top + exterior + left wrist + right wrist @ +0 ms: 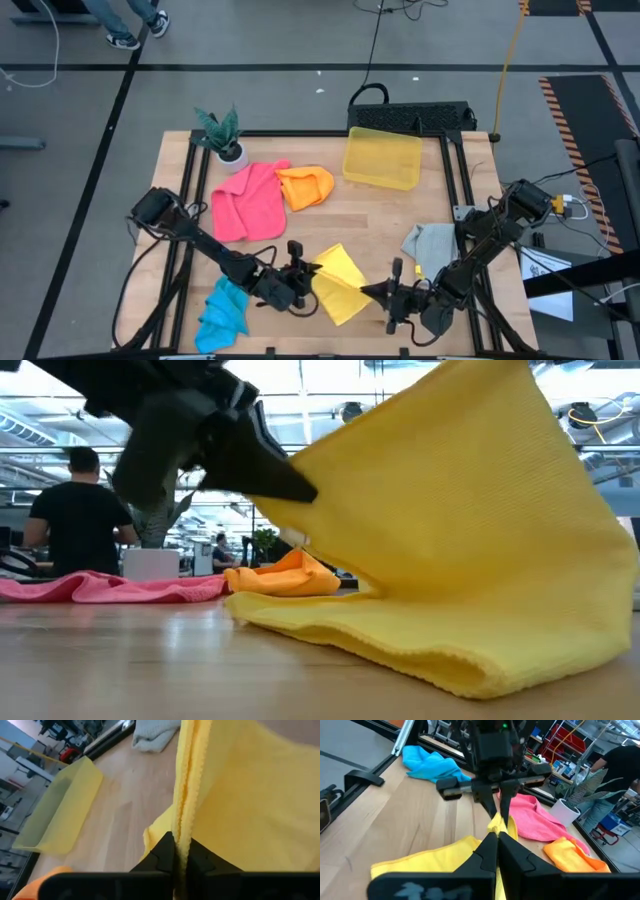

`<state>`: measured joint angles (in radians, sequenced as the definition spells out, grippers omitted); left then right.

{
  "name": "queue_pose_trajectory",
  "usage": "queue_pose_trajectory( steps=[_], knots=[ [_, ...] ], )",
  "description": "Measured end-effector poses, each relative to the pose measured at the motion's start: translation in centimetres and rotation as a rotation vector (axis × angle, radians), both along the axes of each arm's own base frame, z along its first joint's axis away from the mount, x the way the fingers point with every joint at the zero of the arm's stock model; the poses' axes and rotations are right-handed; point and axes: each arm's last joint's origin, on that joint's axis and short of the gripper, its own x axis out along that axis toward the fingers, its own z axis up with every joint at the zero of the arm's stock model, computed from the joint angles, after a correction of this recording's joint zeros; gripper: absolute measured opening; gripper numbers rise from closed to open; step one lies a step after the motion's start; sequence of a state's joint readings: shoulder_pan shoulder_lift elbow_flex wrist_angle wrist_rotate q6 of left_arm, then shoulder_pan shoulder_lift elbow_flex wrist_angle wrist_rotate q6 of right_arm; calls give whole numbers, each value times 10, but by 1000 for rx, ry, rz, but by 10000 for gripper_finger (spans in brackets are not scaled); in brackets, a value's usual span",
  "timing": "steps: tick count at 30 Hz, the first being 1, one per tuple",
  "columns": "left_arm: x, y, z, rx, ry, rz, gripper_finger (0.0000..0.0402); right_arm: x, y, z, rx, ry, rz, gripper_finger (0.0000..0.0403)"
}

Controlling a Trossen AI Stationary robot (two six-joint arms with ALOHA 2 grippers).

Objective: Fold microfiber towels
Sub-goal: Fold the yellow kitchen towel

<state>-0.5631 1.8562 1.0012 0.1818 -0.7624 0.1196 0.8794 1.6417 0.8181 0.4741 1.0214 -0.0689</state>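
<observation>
I have the yellow towel [338,283] caught between both arms near the front edge of the tabletop [400,215], and the step in hand, as I judge it, is carrying one edge over to make the first fold. My left pincer [181,854] is pressed together on a doubled hem of the yellow cloth, which rises straight out from between its tips in the left wrist view; my right pincer [497,840] is likewise clamped on the opposite side of the same cloth, facing the left one almost tip to tip. From table height the towel stands up like a tent, its lower fold resting on the wood. To do this well I want both grips moving together at matching height, so the lifted edge stays taut and lands square on the edge below instead of skewing. I would watch that neither grip has only one layer. The pink towel [248,202] and orange towel [306,186] lie beyond the left pincer, well apart from it; the blue towel [224,313] sits just outboard of it, and the grey towel [432,243] lies behind the right pincer, so my sweep should stay between them.
</observation>
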Motion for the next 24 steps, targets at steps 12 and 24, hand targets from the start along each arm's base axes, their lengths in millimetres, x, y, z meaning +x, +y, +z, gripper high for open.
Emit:
queue_pose_trajectory(
  steps=[12,24],
  knots=[
    [-31,-23,54,-37,-101,-113,24,-2,-2,20,12,-42,41,0],
    [-71,-47,108,-130,-266,-256,19,14,-6,59,105,-286,383,0]
  ],
)
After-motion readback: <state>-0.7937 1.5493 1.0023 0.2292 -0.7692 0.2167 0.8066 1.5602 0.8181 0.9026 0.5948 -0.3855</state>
